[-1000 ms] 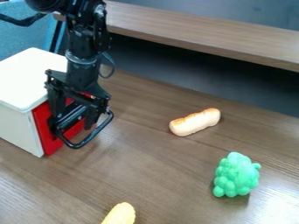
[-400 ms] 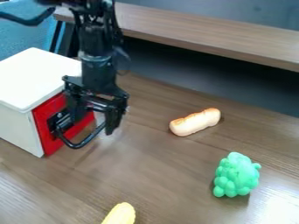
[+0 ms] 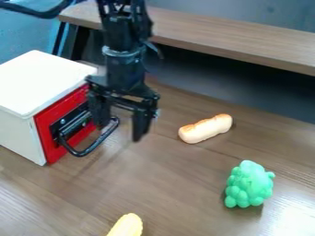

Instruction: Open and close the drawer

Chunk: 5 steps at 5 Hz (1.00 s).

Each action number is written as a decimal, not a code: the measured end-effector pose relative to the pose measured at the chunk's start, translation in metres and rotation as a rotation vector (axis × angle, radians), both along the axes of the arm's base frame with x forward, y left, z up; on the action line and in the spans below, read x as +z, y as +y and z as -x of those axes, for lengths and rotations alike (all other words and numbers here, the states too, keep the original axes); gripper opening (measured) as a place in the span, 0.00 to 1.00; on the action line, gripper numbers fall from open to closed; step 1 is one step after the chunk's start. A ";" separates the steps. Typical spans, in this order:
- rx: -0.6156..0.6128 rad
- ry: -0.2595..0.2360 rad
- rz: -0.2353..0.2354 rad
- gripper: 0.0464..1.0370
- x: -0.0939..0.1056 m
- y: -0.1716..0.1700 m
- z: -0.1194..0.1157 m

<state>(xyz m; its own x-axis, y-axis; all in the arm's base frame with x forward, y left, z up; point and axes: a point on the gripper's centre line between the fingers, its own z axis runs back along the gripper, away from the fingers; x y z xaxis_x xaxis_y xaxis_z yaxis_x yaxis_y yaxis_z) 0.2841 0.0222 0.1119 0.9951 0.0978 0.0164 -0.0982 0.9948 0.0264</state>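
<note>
Supporting everything, the worktop (image 3: pixel 178 184) bears a white cabinet (image 3: pixel 43 83) whose red drawer (image 3: pixel 50 145) sits closed. The pincer (image 3: pixel 120 131) hangs wide open, holding nothing, by the black handle (image 3: pixel 80 154). Apart lie green toy grapes (image 3: pixel 249 184), a bread roll (image 3: pixel 206 128) and a partly visible yellow piece (image 3: pixel 127 226).

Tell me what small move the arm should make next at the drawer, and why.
I'd probably ease the gripper back toward the handle and hook it, ready to pull. The drawer's red front looks flush with the white cabinet, and the gripper is open near the handle without gripping it. That assumes the opening is yet to be done, which I can't tell.
</note>
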 end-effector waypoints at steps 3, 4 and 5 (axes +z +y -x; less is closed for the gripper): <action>-0.061 -0.001 0.044 0.96 0.024 -0.047 0.011; -0.070 -0.011 0.060 0.96 0.030 -0.055 0.014; -0.066 -0.005 0.053 0.96 0.029 -0.056 0.015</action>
